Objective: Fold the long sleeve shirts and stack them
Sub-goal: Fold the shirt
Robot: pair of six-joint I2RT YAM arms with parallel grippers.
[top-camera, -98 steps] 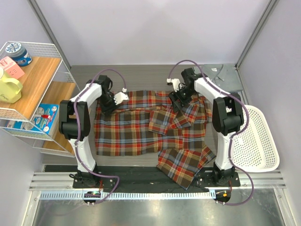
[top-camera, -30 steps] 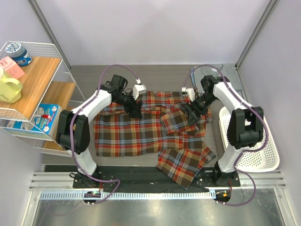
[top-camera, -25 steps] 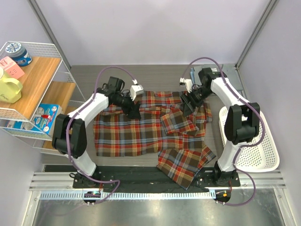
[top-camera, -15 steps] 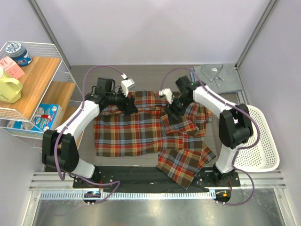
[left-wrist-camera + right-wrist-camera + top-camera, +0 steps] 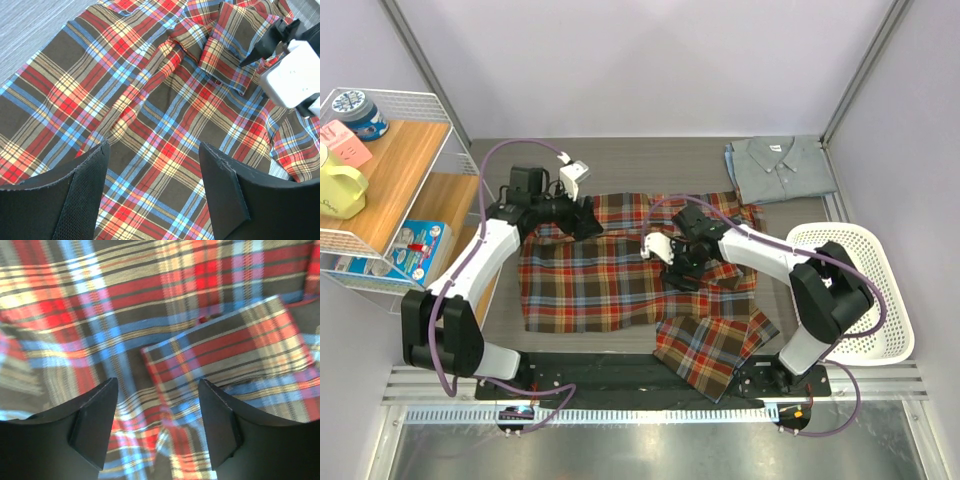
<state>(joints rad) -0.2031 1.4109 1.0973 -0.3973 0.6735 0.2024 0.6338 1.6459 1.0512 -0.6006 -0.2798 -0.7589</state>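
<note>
The red, brown, blue and yellow plaid flannel shirt lies spread across the middle of the grey wood-grain table, with one sleeve folded over its body. The plain grey-blue collared shirt rests folded at the far right corner, apart from it. The left gripper hangs over the plaid's far left edge and the right gripper over the folded sleeve, each with jaws apart and nothing between them.

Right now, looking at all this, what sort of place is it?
Probably a robot lab cell staged for laundry: plain walls around a grey table, a plaid shirt spread between two bolted arms, and a white mesh basket.
</note>
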